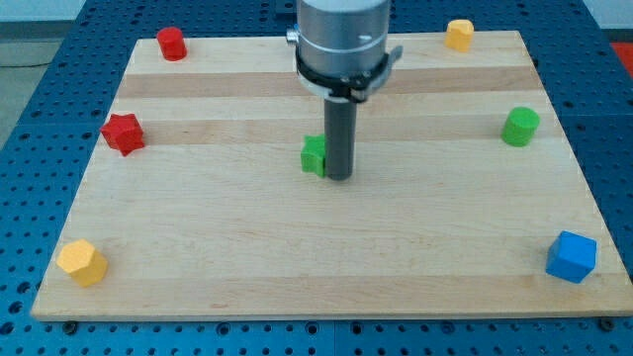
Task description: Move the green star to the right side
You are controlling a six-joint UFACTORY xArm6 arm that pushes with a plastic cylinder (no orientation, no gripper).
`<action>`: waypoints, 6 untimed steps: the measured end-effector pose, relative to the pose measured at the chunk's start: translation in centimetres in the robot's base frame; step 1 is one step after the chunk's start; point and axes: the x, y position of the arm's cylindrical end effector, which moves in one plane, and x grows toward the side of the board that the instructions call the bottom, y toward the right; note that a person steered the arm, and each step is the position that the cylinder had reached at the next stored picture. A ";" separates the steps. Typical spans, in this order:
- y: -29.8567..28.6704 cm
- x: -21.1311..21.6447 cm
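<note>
The green star (314,155) lies near the middle of the wooden board (297,267), partly hidden by my rod. My tip (339,177) rests on the board just right of the green star, touching or nearly touching its right side. A green cylinder (519,127) stands at the view's right.
A red cylinder (172,44) sits at the top left, a red star (123,133) at the left, a yellow hexagonal block (81,262) at the bottom left, a yellow block (459,35) at the top right, and a blue cube (572,256) at the bottom right.
</note>
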 end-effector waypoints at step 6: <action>-1.2 -2.9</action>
